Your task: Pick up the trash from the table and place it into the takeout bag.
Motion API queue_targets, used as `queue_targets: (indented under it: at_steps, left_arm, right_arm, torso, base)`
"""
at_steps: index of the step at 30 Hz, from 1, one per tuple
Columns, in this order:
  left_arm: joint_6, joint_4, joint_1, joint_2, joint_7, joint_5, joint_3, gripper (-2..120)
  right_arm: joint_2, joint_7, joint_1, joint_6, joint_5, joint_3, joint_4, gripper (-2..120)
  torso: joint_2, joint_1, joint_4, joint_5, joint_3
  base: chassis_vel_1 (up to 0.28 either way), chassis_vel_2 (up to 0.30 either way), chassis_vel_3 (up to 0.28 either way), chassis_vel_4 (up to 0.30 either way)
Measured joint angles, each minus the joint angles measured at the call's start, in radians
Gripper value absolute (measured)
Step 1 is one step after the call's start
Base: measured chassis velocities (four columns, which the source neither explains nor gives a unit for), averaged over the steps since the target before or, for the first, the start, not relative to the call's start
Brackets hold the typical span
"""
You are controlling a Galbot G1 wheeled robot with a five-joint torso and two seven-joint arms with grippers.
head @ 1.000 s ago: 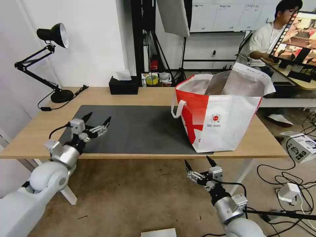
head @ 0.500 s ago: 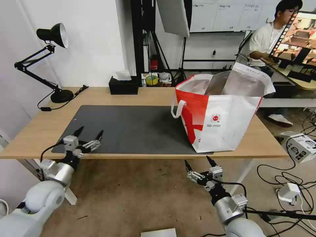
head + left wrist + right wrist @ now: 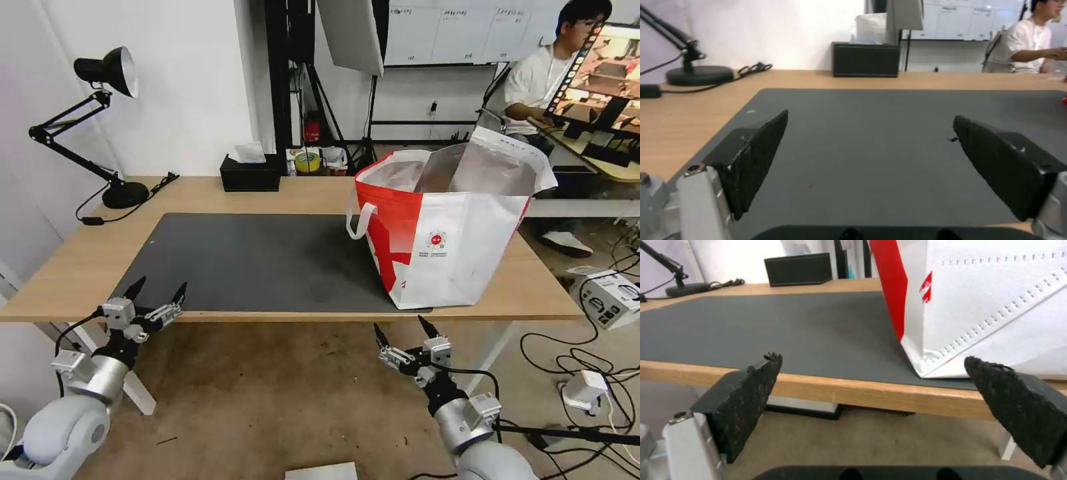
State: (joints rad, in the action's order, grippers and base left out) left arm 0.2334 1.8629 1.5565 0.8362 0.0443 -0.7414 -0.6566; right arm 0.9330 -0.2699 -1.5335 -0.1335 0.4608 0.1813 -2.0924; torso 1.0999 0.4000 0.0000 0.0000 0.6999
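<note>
The wide light-wood counter (image 3: 280, 193) is carrying a flat dark grey mat (image 3: 267, 260). The boxy foil-lined takeout bag (image 3: 447, 233) is standing upright on the mat's right end, mouth gaping to receive trash. The left tool (image 3: 157, 296) is hovering spread and empty at the mat's near-left corner; the right tool (image 3: 403, 335) is waiting, spread and empty, below the bag.
</note>
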Motion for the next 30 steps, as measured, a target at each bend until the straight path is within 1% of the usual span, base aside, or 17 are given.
queue_targets:
  at_steps: [2, 4, 16, 20, 30]
  left_arm:
    - [0.0, 0.0, 0.015, 0.006, 0.0, 0.0, -0.012, 100]
    - [0.008, -0.006, 0.055, 0.029, 0.002, 0.002, -0.038, 100]
    - [0.037, -0.021, 0.139, 0.088, 0.024, 0.003, -0.088, 100]
    - [0.037, -0.02, 0.159, 0.103, 0.039, 0.001, -0.096, 100]
    - [0.04, -0.017, 0.168, 0.124, 0.042, 0.0, -0.096, 100]
  right_arm:
    - [0.0, 0.0, 0.0, 0.0, 0.0, 0.0, 0.0, 100]
    - [0.0, 0.0, 0.0, 0.0, 0.0, 0.0, 0.0, 100]
    - [0.0, 0.0, 0.0, 0.0, 0.0, 0.0, 0.0, 100]
    - [0.0, 0.0, 0.0, 0.0, 0.0, 0.0, 0.0, 100]
    - [0.0, 0.0, 0.0, 0.0, 0.0, 0.0, 0.0, 100]
  torso:
    - [0.0, 0.0, -0.0001, 0.0001, 0.0]
    - [0.0, 0.0, 0.0001, 0.0, 0.0]
    - [0.0, 0.0, 0.0, 0.0, 0.0]
    - [0.0, 0.0, 0.0001, 0.0001, 0.0]
    - [0.0, 0.0, 0.0, 0.0, 0.0]
  base:
    - [0.0, 0.0, 0.0, 0.0]
    - [0.0, 0.0, 0.0, 0.0]
    - [0.0, 0.0, 0.0, 0.0]
    - [0.0, 0.0, 0.0, 0.0]
    - [0.0, 0.0, 0.0, 0.0]
